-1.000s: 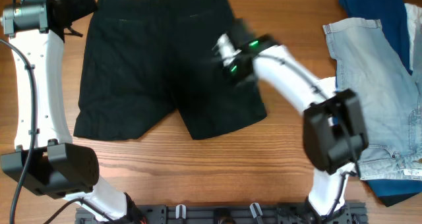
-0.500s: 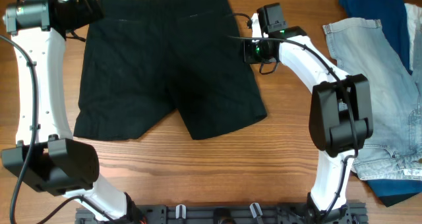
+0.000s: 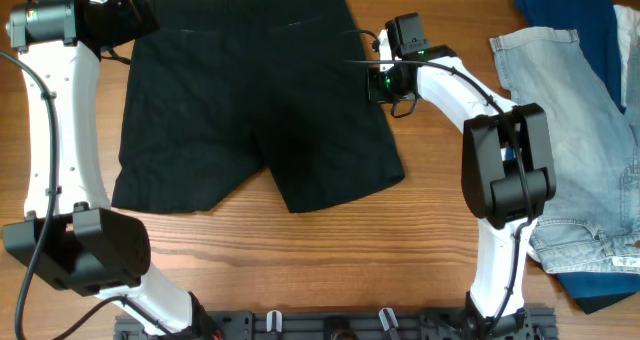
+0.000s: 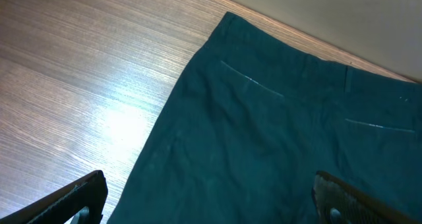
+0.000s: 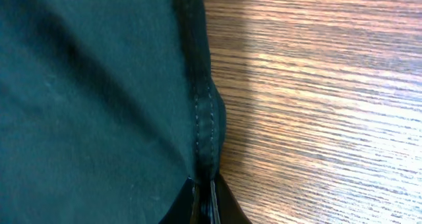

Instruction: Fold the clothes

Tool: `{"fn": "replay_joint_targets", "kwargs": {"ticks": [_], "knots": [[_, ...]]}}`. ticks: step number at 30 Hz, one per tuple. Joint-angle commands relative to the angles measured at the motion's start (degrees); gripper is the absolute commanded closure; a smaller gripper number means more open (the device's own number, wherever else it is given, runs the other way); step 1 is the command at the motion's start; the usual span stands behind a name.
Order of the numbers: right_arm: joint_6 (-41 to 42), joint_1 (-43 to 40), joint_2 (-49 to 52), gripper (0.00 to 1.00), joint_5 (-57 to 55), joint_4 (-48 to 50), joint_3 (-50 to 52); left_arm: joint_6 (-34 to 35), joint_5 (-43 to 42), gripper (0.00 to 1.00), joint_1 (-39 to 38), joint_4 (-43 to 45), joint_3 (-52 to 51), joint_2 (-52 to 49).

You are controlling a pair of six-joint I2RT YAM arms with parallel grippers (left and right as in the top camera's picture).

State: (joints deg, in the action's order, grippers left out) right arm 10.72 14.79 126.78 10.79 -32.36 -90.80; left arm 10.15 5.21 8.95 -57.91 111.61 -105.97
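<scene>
Black shorts [image 3: 250, 90] lie flat on the wooden table, waistband toward the far edge. My left gripper [image 3: 138, 10] hovers at the shorts' top-left corner; in the left wrist view it [image 4: 211, 201] is open wide above the dark fabric [image 4: 277, 132], with one finger over bare wood and the other over the cloth. My right gripper [image 3: 377, 75] sits at the right side of the shorts. In the right wrist view it [image 5: 206, 201] is shut on the stitched side seam [image 5: 204, 112], which bunches up slightly just ahead of the fingertips.
A pile of other clothes lies at the right edge: light blue denim [image 3: 570, 130] over a dark blue garment [image 3: 565, 20]. Bare wood [image 3: 430, 200] runs between the shorts and that pile and along the near side.
My right gripper swung from over the shorts' right leg out to the right side edge and closed on the seam. The left gripper stayed by the top-left corner, open.
</scene>
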Motion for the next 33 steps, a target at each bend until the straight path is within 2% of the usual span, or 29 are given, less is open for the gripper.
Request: {"fn": "replay_joint_targets", "kwargs": {"ticks": [1, 16, 20, 26, 32, 33], "knots": [[1.75, -2.29, 0.63, 0.96, -1.62, -1.16, -0.63, -0.94, -0.72, 0.00, -0.11, -0.04, 0.68, -0.96], [6.23, -13.40, -3.52, 0.96, 0.44, -11.65, -0.68, -0.96, -3.93, 0.01, -2.12, 0.24, 0.68, -7.10], [4.98, -14.71, -5.18, 0.96, 0.17, -7.02, -1.46, -0.98, -3.91, 0.01, -3.54, 1.38, 0.68, -8.50], [5.99, -14.91, -5.01, 0.96, -9.09, 2.12, -2.10, -1.22, -3.96, 0.00, -6.03, 3.93, 0.68, -9.20], [7.48, -18.21, -4.96, 0.96, -9.44, 4.68, -2.78, -8.70, -4.31, 0.02, -10.14, 5.57, 0.68, -9.22], [7.32, -18.86, -4.96, 0.88, -9.01, 4.07, -3.08, -8.70, -4.31, 0.02, -10.60, 6.10, 0.68, -9.27]]}}
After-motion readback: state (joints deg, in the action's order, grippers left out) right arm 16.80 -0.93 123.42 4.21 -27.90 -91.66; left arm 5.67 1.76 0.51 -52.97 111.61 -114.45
